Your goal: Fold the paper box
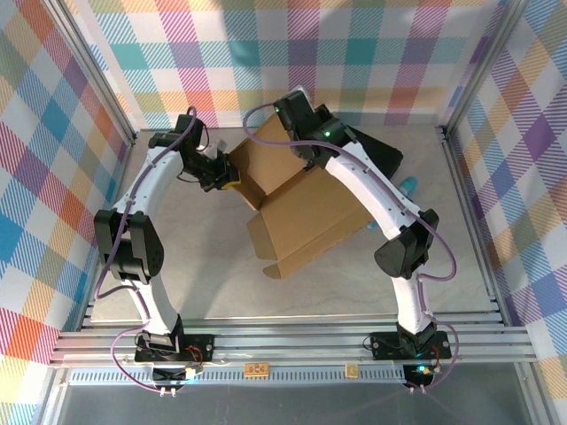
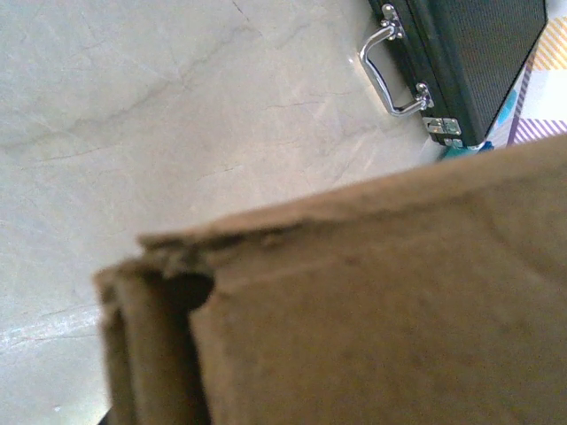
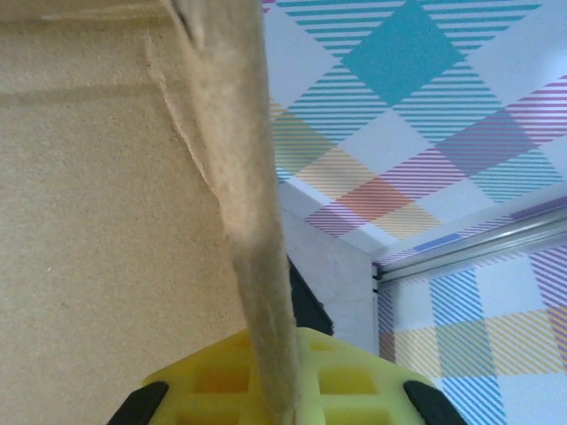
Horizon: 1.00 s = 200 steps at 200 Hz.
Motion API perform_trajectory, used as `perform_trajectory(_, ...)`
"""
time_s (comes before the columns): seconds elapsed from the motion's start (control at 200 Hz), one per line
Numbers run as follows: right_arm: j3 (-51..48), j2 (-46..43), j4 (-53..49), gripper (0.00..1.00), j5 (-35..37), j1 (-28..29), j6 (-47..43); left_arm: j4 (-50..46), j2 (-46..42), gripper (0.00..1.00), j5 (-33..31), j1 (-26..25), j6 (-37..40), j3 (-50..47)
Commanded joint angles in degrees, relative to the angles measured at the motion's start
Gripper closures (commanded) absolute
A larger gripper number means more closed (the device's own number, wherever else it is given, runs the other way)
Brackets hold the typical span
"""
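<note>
Paper box (image 1: pixel 306 212), one; left end effector (image 1: pixel 228 176), right end effector (image 1: pixel 308 158); one briefcase (image 2: pixel 474 62).

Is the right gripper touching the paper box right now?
Touching. The right wrist view shows an edge of the paper box running down between the yellow pads of the right gripper, which is shut on it.

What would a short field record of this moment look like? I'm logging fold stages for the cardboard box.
box: paper box, partly folded, walls raised, held above the table
left gripper: shut, apparently on the box's left wall
right gripper: shut on a cardboard edge between its yellow pads
other: black briefcase with metal handle, lying on the table
</note>
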Motion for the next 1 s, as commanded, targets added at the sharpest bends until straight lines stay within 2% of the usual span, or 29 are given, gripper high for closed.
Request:
perform_trajectory(0.0,-0.72,1.27,3.02,1.00,11.64,-0.34,-2.82,-2.05,-0.34,1.00,-0.26,0.37,-2.28,2.36)
perform_trajectory(0.22,0.36,1.80,3.28,1.00,11.82,1.32,-2.78,-2.38,-0.37,1.00,-2.85,0.23,-4.78,2.55)
perform_trajectory(0.405,1.62,2.43,1.24,1.00,11.39,3.08,-0.61,-3.57,-1.45,1.00,-13.54,-0.87,-10.95,1.79)
perform_trajectory(0.545,3.42,2.80,-2.25,1.00,9.92,3.40,2.76,-2.89,-2.17,1.00,-18.36,-1.91,-13.57,0.62)
perform_trajectory(0.89,4.44,3.04,-7.25,1.00,5.39,3.81,7.50,-0.61,-2.65,1.00,-18.83,-3.23,-14.42,0.17)
perform_trajectory(0.995,5.36,3.70,-9.79,1.00,3.53,3.63,10.65,0.47,-3.63,0.77,-16.87,-3.17,-14.46,-0.56)
